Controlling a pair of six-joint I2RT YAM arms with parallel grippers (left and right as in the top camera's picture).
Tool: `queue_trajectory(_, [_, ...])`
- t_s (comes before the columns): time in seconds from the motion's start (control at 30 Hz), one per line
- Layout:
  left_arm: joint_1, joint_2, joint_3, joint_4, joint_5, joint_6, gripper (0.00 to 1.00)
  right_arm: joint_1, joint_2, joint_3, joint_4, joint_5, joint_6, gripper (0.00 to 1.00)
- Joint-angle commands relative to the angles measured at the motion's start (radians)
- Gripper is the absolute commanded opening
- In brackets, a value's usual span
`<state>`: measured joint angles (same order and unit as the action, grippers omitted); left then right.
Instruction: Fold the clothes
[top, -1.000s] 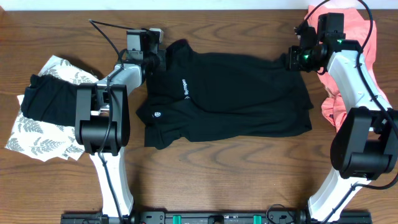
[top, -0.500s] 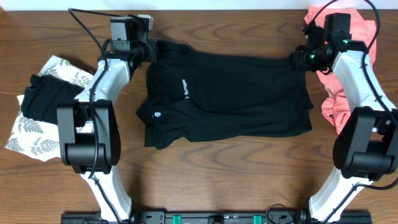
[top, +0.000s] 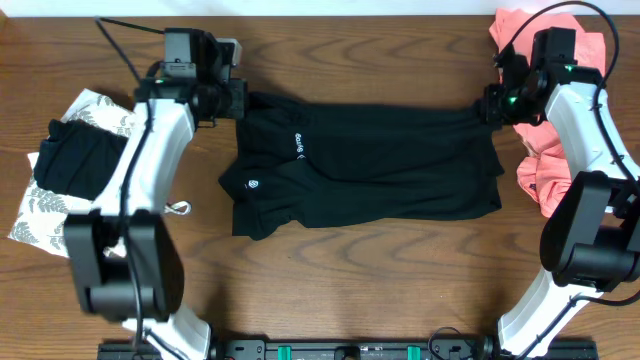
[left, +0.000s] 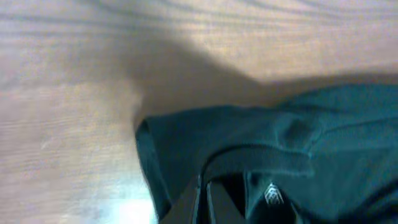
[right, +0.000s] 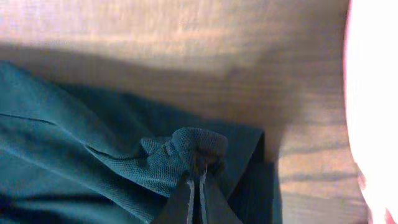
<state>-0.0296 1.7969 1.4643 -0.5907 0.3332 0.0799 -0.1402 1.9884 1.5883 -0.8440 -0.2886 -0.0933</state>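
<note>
**A:** where's the black shirt (top: 370, 160) at?

**B:** lying mid-counter (top: 350, 290), its far edge pulled taut between the arms. The left fingers (left: 185, 204) are pinched tight on the collar-end corner, and the right fingers (right: 179, 204) are clamped on a bunched bit of the other far corner.

**A:** other clothes?

**B:** pink garment (top: 540, 170) on the right, leaf-print one (top: 60, 230) on the left.

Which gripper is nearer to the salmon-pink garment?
Right. The right gripper, shut on one end of the black shirt, sits just beside the salmon-pink garment. The left gripper holds the shirt's opposite end, far from it.
</note>
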Motion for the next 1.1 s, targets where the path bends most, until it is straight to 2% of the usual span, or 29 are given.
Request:
queue_trajectory(0.0, [0.002, -0.072, 0.014, -0.064, -0.043, 0.006, 0.06, -0.003, -0.026, 0.004, -0.033, -0.015, -0.062, 0.02])
queue_trajectory(0.37, [0.002, -0.133, 0.013, -0.352, -0.061, 0.006, 0.06, -0.002, -0.058, 0.003, -0.261, 0.023, -0.089, 0.01])
queue_trajectory(0.73, [-0.010, -0.132, 0.011, -0.425, -0.056, 0.005, 0.07, 0.004, -0.058, 0.002, -0.316, 0.186, 0.001, 0.02])
queue_trajectory(0.77, [-0.012, -0.132, 0.011, -0.425, -0.056, 0.006, 0.08, 0.004, -0.058, 0.001, -0.317, 0.188, 0.003, 0.04])
queue_trajectory(0.83, [-0.017, -0.132, 0.011, -0.425, -0.056, 0.006, 0.08, 0.004, -0.058, 0.001, -0.317, 0.188, 0.002, 0.34])
queue_trajectory(0.87, [-0.018, -0.132, 0.011, -0.425, -0.056, 0.006, 0.08, 0.004, -0.058, 0.001, -0.317, 0.188, 0.002, 0.37])
queue_trajectory(1.07, [-0.018, -0.130, 0.011, -0.402, -0.056, 0.006, 0.11, 0.004, -0.058, 0.001, -0.315, 0.221, 0.018, 0.39])
